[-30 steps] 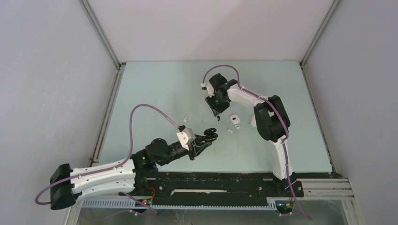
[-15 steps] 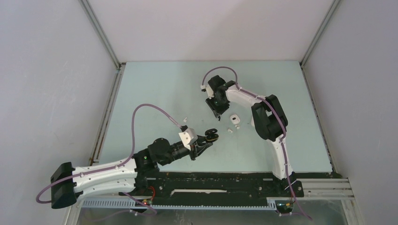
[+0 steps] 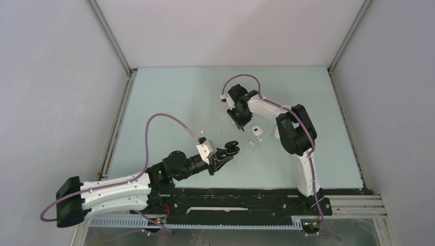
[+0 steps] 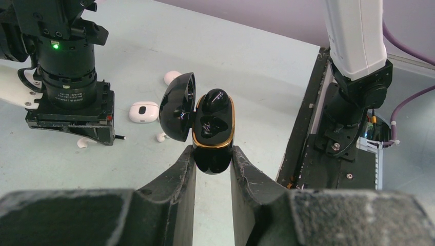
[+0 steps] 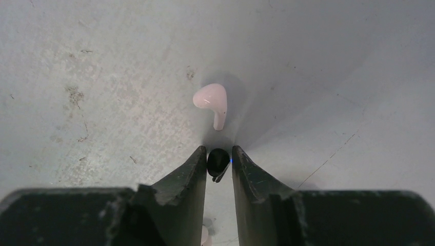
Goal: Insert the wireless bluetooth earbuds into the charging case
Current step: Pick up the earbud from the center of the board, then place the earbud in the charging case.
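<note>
- Gripping the black charging case (image 4: 212, 141) by its lower body, the left claw (image 4: 212, 156) is narrowed on it from both sides and holds it up off the desk (image 4: 267, 66)
- Its lid (image 4: 177, 105) stands swung open toward 9 o'clock in the left wrist view, beside the gold-rimmed opening
- A seated black bud (image 4: 214, 100) fills the pocket at the 12 o'clock end of the case; whether the pocket below it is filled I cannot tell
- The right claw (image 5: 219, 156) is closed down narrow on a black earbud (image 5: 217, 160), pinched right at the fingertips; whether the bud touches the desk cannot be told
- A white earbud (image 5: 213, 102) lies on the desk at 12 o'clock of those fingertips, near but apart, with its stem pointing toward 6 o'clock
- From above, the right claw sits at about 12 o'clock of the left claw, with a gap between them
- A closed white case (image 3: 256, 130) rests on the desk at about 4 o'clock of the right claw, just beside it
- A second white earbud (image 3: 251, 143) lies at 6 o'clock of the white case, and a third white earbud (image 3: 202, 130) lies well apart at 9 o'clock of it
</note>
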`<state>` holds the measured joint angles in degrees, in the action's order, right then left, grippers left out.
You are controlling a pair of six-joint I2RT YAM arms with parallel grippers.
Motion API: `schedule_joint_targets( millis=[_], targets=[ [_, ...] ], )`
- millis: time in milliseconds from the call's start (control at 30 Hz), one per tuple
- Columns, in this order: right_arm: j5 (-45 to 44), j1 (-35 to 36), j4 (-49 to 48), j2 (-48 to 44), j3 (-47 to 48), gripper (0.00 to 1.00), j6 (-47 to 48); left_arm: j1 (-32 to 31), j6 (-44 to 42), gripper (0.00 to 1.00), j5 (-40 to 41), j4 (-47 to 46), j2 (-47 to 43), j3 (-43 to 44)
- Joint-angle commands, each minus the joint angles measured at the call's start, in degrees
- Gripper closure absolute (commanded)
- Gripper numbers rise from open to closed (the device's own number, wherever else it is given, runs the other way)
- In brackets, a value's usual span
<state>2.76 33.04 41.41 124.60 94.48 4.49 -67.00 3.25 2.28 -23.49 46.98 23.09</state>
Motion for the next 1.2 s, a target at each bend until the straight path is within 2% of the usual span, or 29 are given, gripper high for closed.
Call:
schedule_joint_targets(
  millis=[0,167,400,700,1000,1100,1167],
  targets=[
    [-0.5,0.4,0.8,-0.8,-1.3,0.74,-0.1,-0.2,1.0,1.00,-1.0,-3.7,0.1,1.0],
    [0.0,0.4,1.0,-0.1,-0.8,0.77,0.2,-0.1,1.2,1.00,-1.0,-3.8,0.2,0.9],
    [2.9,-0.4,1.4,-4.7,-0.8,1.00,0.0,-0.1,1.1,1.00,-1.1,-3.9,0.3,0.8],
    [19.0,-7.8,-0.1,-20.1,-5.0,1.00,1.3,-0.2,1.2,1.00,0.5,-7.3,1.8,-0.7],
    [27.2,-11.3,1.2,-39.8,-6.6,1.00,9.5,-0.1,2.0,1.00,1.2,-12.2,4.4,-1.2],
    [31.9,-11.6,-4.2,-50.1,-11.3,1.00,8.6,-0.1,2.7,1.00,2.3,-16.9,5.8,-1.6],
    [34.8,-11.6,-12.4,-57.8,-16.8,1.00,5.5,-0.1,3.1,1.00,2.7,-19.8,7.0,-1.7]
  ],
)
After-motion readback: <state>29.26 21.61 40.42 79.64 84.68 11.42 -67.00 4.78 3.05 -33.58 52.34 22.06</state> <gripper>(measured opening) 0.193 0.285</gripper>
